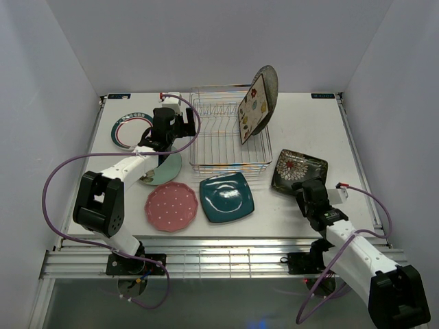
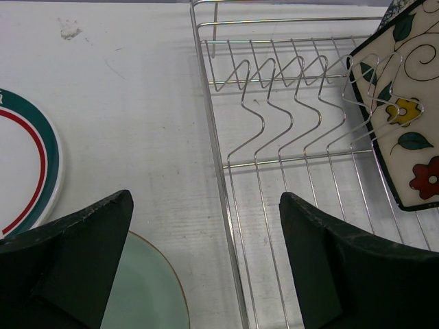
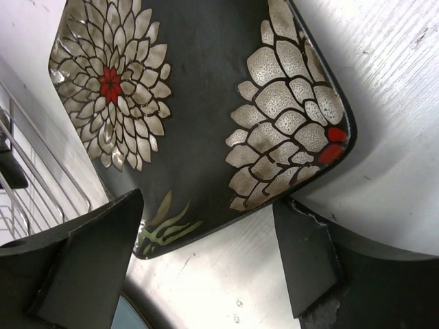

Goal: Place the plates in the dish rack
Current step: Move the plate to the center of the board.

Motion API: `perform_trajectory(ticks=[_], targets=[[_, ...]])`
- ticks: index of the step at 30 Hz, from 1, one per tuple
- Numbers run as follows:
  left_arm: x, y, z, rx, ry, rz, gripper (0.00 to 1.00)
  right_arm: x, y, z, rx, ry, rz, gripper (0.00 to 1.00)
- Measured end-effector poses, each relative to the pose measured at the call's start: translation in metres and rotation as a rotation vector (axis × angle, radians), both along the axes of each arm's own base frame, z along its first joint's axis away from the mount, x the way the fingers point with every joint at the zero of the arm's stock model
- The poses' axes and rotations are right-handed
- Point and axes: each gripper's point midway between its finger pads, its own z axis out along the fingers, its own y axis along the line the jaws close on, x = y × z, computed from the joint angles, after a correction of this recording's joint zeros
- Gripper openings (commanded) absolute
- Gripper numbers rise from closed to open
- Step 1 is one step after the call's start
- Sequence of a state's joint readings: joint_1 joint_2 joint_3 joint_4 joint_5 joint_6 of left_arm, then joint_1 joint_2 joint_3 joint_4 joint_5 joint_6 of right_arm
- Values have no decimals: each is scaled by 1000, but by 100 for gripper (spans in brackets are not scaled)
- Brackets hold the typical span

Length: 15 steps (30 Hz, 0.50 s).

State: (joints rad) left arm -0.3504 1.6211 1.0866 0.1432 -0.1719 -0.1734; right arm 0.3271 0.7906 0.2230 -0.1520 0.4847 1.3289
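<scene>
White counter (image 1: pixel 322 123): black floral plate (image 3: pixel 199 103) lies at four o'clock from the dish rack (image 1: pixel 214 137). Right tool (image 3: pixel 207 201) hangs open around its edge; best squeeze the rim tight, then lift slowly.

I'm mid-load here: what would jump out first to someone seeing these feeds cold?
The dish rack at the back middle of the table, with the cream floral square plate standing upright at its right end and the speckled grey round plate behind it. Next, the black floral square plate lying flat right of the rack, with the right gripper open at its near edge.
</scene>
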Motion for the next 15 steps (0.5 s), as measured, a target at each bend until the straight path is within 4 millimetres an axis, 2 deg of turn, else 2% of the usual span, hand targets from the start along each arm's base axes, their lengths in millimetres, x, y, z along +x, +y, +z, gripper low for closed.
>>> perform_trajectory(ticks=[7, 11, 13, 15], targets=[[0, 0, 0, 0, 0, 0, 98, 6, 0, -3, 45, -13, -58, 69], [0, 0, 0, 0, 0, 0, 98, 7, 0, -5, 75, -29, -83, 65], [0, 0, 0, 0, 0, 0, 98, 7, 0, -6, 79, -29, -90, 58], [0, 0, 0, 0, 0, 0, 98, 6, -2, -8, 82, -21, -105, 57]])
